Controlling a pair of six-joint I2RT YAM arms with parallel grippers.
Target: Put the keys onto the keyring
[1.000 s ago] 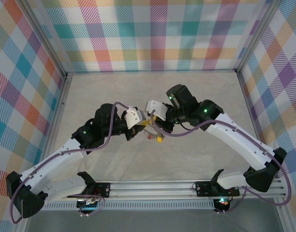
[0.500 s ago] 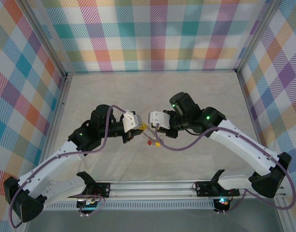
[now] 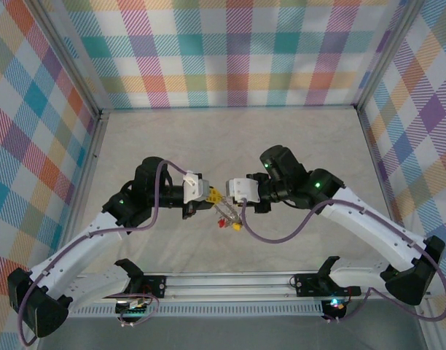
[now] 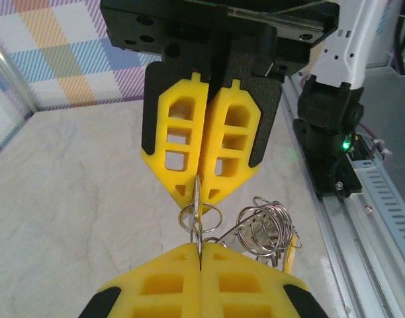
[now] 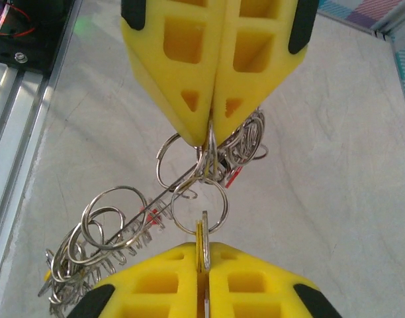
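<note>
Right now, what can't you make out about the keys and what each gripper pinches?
1. Top external: the keys are too small to count or tell apart.
2. Left wrist: the left gripper is shut on thin metal seen edge-on; its fingers hide the rest.
3. Right wrist: the right gripper pinches a flat metal piece; key or ring, unclear, since the pads cover it.
</note>
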